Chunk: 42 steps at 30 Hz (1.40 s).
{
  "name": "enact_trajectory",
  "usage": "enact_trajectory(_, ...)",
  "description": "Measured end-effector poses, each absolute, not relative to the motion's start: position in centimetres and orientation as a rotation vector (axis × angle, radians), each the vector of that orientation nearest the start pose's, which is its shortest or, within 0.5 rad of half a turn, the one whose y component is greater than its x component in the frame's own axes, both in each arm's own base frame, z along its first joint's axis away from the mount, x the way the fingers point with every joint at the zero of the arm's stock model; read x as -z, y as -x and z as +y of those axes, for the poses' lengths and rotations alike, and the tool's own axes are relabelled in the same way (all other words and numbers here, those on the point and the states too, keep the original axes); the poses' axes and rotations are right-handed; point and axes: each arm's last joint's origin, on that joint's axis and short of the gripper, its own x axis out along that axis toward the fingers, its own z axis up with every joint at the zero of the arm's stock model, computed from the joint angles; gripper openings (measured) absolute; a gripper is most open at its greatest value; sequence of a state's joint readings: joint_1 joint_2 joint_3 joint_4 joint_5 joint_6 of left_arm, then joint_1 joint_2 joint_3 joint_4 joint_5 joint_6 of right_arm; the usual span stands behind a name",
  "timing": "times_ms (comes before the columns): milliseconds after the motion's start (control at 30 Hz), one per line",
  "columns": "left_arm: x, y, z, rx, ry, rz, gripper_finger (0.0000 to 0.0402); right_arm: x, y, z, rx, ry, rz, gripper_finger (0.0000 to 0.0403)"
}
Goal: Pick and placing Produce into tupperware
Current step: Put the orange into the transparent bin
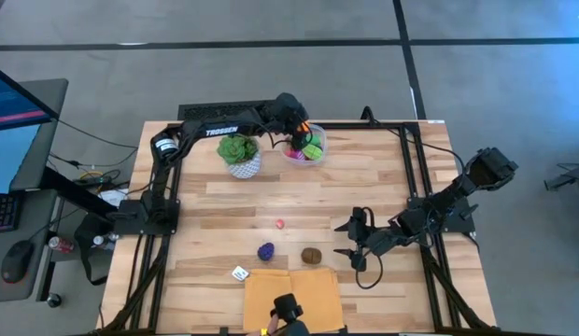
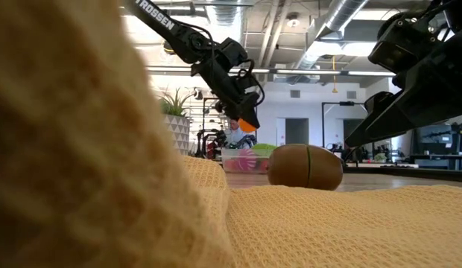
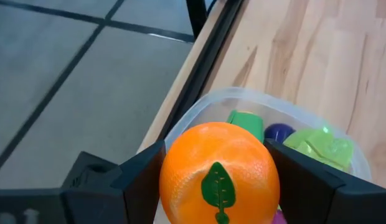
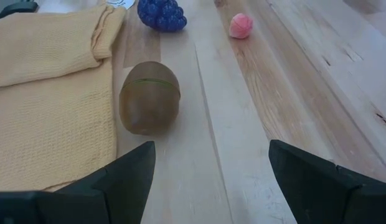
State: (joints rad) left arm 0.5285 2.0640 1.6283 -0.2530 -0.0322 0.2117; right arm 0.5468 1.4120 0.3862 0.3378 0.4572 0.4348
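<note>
Two end effectors are in view. At the upper middle of the high view, the left end effector holds an orange between its fingers, directly above the tupperware, probably so the fruit can drop inside. Green and purple produce already lies in it. Just left of the container stands a potted plant, close to the arm's way. At the lower right, the right end effector waits with jaws wide apart and empty, facing a brown kiwi. Purple grapes and a pink piece lie on the counter, beside a yellow cloth.
</note>
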Motion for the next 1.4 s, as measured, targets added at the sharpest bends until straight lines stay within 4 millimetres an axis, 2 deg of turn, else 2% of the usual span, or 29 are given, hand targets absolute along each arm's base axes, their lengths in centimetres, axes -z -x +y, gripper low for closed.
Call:
enact_trajectory(500,-21.7,-39.8,23.0,-0.366,0.088,0.805,0.0247,-12.6,-20.2,10.8,0.044,-0.093,0.606,0.0336)
enact_trajectory(767,-18.1,-40.3,23.2,-0.349,0.120,0.897,0.0247,-12.7,-20.2,10.9,0.038,-0.098,0.602,0.0336)
enact_trajectory(833,-17.7,-40.4,23.4,-0.358,0.106,0.906,0.0247,-12.6,-20.2,10.9,0.038,-0.096,0.607,0.0336)
enact_trajectory(1133,-21.3,-41.1,24.0,-0.370,0.050,0.869,0.0247,-12.6,-20.2,10.8,0.040,-0.092,0.613,0.0336)
enact_trajectory(1400,-21.3,-40.6,23.7,-0.352,0.073,0.950,0.0247,-12.5,-20.2,10.8,0.039,-0.091,0.616,0.0336)
